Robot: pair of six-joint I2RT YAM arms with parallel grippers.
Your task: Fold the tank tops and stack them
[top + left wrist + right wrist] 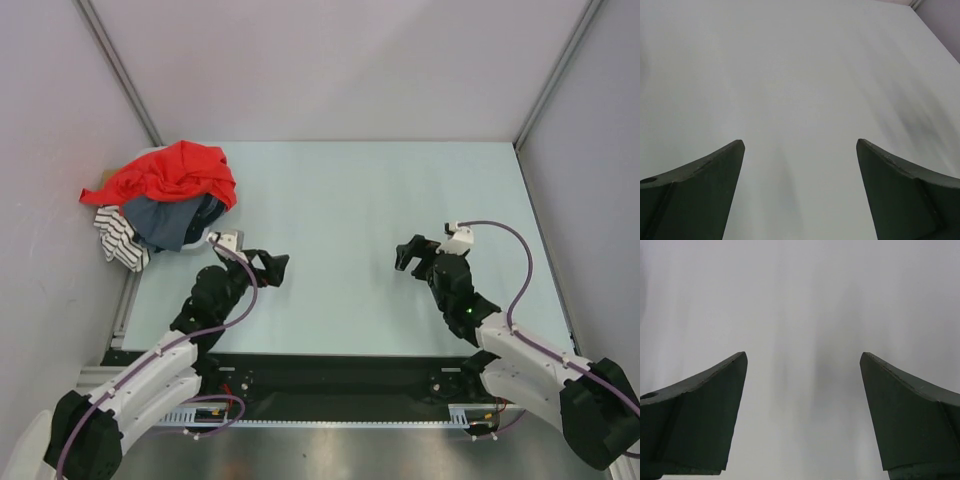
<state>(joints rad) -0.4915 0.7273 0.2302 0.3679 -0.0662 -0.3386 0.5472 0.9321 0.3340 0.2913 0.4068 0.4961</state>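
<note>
The tank tops lie heaped at the table's far left corner in the top view. A bright red one (175,173) is crumpled on top, and a dark navy one (168,222) bulges out beneath it. My left gripper (275,268) stands open a short way right of the heap, touching no cloth. My right gripper (408,255) is open over the middle right of the table. In the wrist views the left gripper (800,142) and the right gripper (803,355) show only bare table between their spread fingers.
A black-and-white striped cloth (120,240) hangs off the heap's near left side. The pale green table (380,200) is closed in by grey walls at the left, back and right. A black rail runs along the near edge by the arm bases.
</note>
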